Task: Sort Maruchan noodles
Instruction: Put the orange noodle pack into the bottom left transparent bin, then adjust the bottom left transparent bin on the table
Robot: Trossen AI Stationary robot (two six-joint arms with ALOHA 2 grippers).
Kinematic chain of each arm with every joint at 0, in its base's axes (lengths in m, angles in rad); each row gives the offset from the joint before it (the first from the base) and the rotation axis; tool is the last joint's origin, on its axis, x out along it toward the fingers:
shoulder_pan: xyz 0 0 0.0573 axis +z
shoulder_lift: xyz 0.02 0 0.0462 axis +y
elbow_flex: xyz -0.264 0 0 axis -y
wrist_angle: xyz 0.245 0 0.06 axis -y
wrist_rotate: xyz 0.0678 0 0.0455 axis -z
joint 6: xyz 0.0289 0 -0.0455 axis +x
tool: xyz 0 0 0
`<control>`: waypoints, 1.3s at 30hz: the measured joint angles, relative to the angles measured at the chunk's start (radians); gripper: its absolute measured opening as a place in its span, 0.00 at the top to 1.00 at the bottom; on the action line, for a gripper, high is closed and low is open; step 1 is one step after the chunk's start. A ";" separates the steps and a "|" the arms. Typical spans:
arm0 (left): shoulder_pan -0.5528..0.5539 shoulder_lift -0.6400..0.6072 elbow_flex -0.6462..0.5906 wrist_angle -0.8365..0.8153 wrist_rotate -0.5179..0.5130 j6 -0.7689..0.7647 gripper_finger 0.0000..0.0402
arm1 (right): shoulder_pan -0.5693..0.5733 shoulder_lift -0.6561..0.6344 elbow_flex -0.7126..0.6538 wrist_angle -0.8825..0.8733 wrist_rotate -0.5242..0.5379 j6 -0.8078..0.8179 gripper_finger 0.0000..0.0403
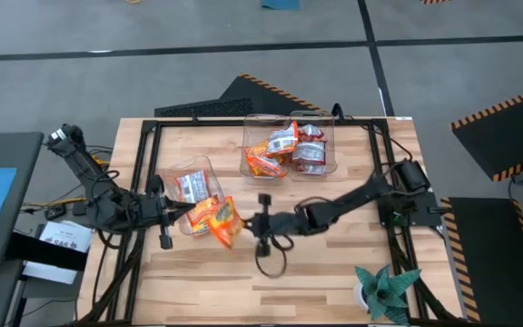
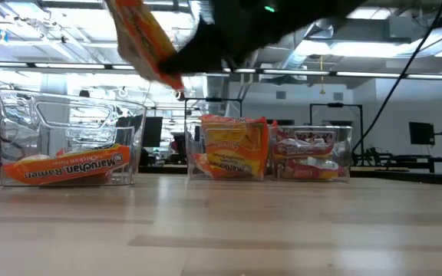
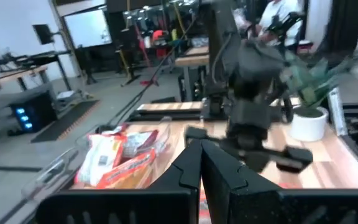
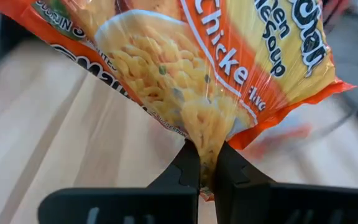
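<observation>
Right wrist view gives us the clearest read: the right gripper (image 4: 205, 167) has its jaws pinched tight on one edge of an orange chicken packet (image 4: 191, 81), which fans out ahead of the fingertips above the bare wood of the table (image 4: 55, 149). From the high view we see that packet (image 1: 218, 221) hanging at the rim of the near clear bin (image 1: 182, 193), which already holds orange and white packets, while the far bin (image 1: 289, 147) beyond the jaws carries its own mixed pile. The left gripper (image 1: 164, 218) waits just beside that near bin with its jaws closed on nothing, as far as we can tell. We judge this to be the carry stage of sorting one packet, lifted clear of the table in the low view (image 2: 140, 38). Next, we think the right arm must bring the packet squarely over whichever bin suits its flavour, lower it inside the walls, then part the jaws so it drops flat.
</observation>
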 joint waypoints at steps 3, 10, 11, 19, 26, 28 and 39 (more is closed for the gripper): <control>-0.019 -0.001 0.000 0.013 -0.037 0.018 1.00 | -0.061 0.030 0.060 0.041 -0.031 0.000 0.94; -0.030 -0.001 0.000 0.022 -0.063 0.036 1.00 | -0.140 0.174 0.272 -0.088 -0.089 -0.059 0.94; -0.030 -0.001 0.000 0.021 -0.064 0.035 1.00 | -0.145 0.209 0.317 -0.108 -0.091 -0.067 0.94; -0.030 0.000 0.000 0.016 -0.060 0.025 1.00 | -0.170 0.350 0.550 -0.257 -0.087 -0.110 0.87; -0.029 0.000 0.000 0.013 -0.057 0.007 1.00 | -0.175 0.354 0.574 -0.293 -0.087 -0.069 0.49; -0.030 0.000 0.000 0.013 -0.056 0.007 1.00 | -0.176 0.341 0.575 -0.333 -0.086 -0.083 0.39; -0.027 0.000 0.000 -0.044 -0.015 -0.032 1.00 | -0.174 0.151 0.493 -0.803 -0.058 -0.038 0.28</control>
